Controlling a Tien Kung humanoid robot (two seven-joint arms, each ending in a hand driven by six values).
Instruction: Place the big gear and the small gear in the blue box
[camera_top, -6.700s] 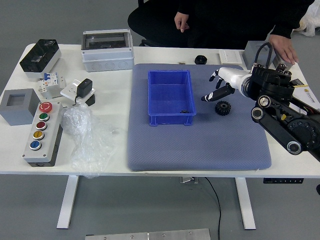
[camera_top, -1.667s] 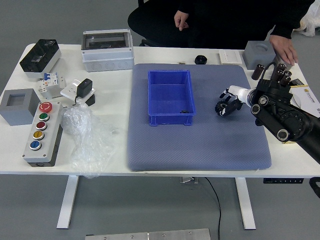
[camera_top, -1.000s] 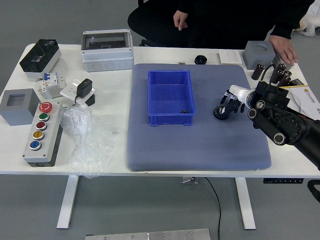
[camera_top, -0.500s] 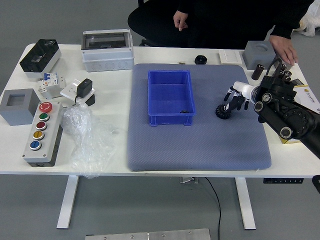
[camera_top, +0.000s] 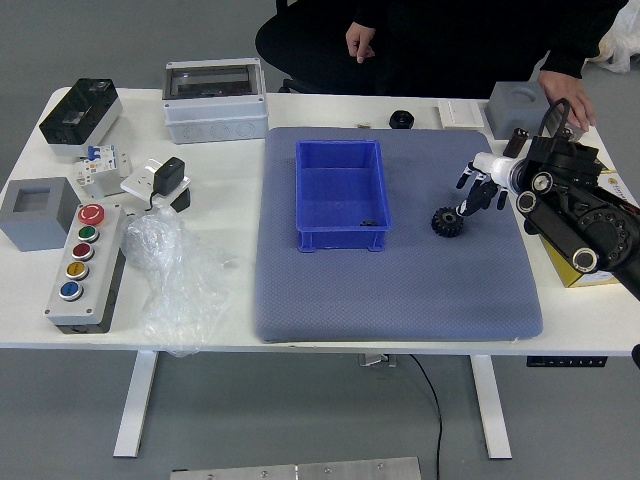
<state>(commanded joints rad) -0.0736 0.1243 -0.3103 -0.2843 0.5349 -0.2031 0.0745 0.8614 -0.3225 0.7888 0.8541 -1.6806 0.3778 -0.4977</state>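
Observation:
My right hand (camera_top: 473, 196) hovers over the right part of the blue mat, fingers spread and holding nothing. Just beyond its fingertips, to the lower left, the big black gear (camera_top: 447, 222) lies flat on the mat, fully in view. The open blue box (camera_top: 341, 186) stands left of the gear, near the mat's middle. A small dark piece (camera_top: 368, 223), perhaps the small gear, lies inside the box at its near right corner. My left arm does not show.
A black round part (camera_top: 401, 119) sits at the mat's far edge. A person's hand (camera_top: 567, 98) rests at the far right corner by a grey box (camera_top: 517, 107); the other hand is in the lap. A button panel (camera_top: 88, 270) and plastic bag (camera_top: 180, 285) lie left.
My right hand first moved from beside the box over the gear, then drew back right and away from it with nothing held. The gear has shifted slightly; the person's hands look unchanged.

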